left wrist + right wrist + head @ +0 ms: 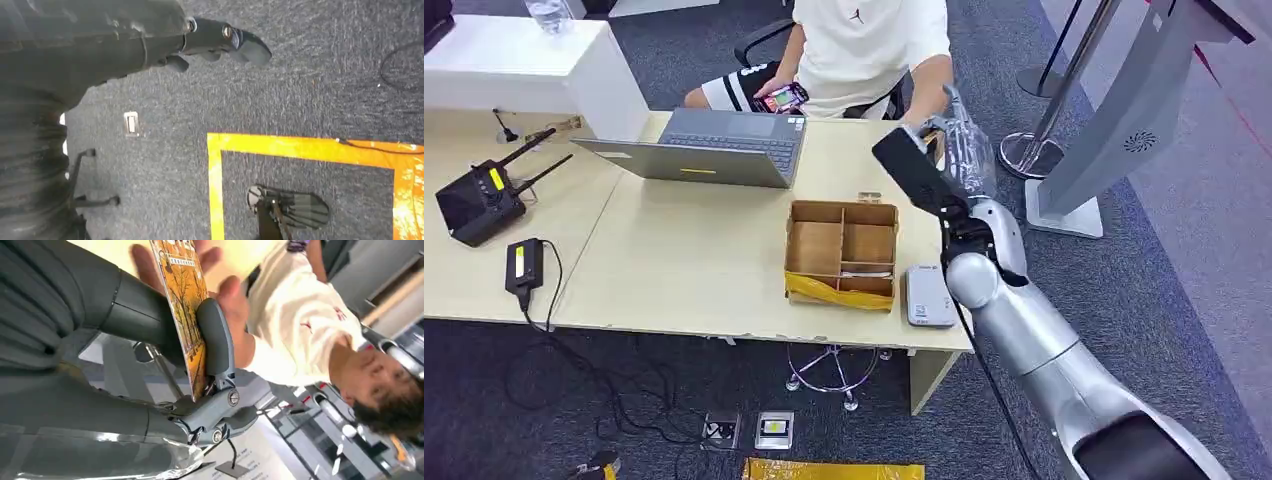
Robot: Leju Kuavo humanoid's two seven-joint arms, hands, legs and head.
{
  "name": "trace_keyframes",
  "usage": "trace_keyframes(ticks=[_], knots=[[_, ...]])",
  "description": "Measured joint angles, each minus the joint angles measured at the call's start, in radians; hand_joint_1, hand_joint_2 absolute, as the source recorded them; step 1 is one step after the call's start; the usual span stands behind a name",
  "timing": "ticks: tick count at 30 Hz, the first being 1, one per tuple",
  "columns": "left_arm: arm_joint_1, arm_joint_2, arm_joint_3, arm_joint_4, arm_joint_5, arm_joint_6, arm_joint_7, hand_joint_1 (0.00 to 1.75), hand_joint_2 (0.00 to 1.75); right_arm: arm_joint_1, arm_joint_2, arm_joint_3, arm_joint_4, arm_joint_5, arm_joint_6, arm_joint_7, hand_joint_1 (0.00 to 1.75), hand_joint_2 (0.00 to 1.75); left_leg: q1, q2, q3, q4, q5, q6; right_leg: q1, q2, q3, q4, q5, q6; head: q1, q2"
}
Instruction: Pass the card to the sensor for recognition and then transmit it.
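Here the right hand is pinching one card between thumb and fingers, at a slant in the right wrist view, its long axis running out past the fingertips toward a person's hand touching it. In the head view the raised right hand is reaching over the counter toward the seated person, near one white sensor and one cardboard box. The left hand is hanging over carpet, fingers open, holding nothing.
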Motion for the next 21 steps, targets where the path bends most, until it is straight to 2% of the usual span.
trace_keyframes(ticks=[7,15,16,17,21], knots=[[0.000,0.001,-0.026,0.000,-0.026,0.001,-0.029,0.00,1.75,-0.062,0.053,0.064,0.189,0.092,-0.022,0.053,1.75,1.75,0.000,-0.001,-0.001,0.000,0.000,0.000,0.000,0.000,0.000,0.000,0.000,0.000,0.000,0.000],[-0.001,0.001,-0.062,0.001,-0.064,-0.013,-0.041,0.00,1.75,-0.074,0.036,0.089,0.292,0.214,-0.089,0.120,1.75,1.75,-0.001,-0.001,0.000,0.001,0.000,0.000,-0.001,0.000,-0.001,-0.001,0.000,0.000,0.000,0.000],[-0.002,0.001,-0.066,0.001,-0.068,-0.013,-0.041,0.00,1.75,-0.074,0.026,0.089,0.297,0.227,-0.097,0.128,1.66,1.75,-0.001,-0.001,0.000,0.001,0.000,0.000,-0.001,0.000,-0.001,-0.001,0.000,0.000,0.000,0.000],[-0.004,0.001,-0.070,0.001,-0.070,-0.013,-0.041,0.00,1.75,-0.074,0.017,0.089,0.300,0.241,-0.103,0.137,0.00,1.75,-0.001,-0.001,0.000,0.001,0.000,0.000,-0.001,0.000,-0.001,-0.001,0.000,0.000,0.000,0.000],[-0.009,0.002,-0.079,0.002,-0.076,-0.010,-0.041,0.00,1.75,-0.069,-0.004,0.082,0.302,0.267,-0.119,0.147,0.00,1.75,-0.001,0.000,0.000,0.001,0.000,0.000,-0.001,0.001,-0.001,-0.001,0.000,0.000,0.000,0.000]])
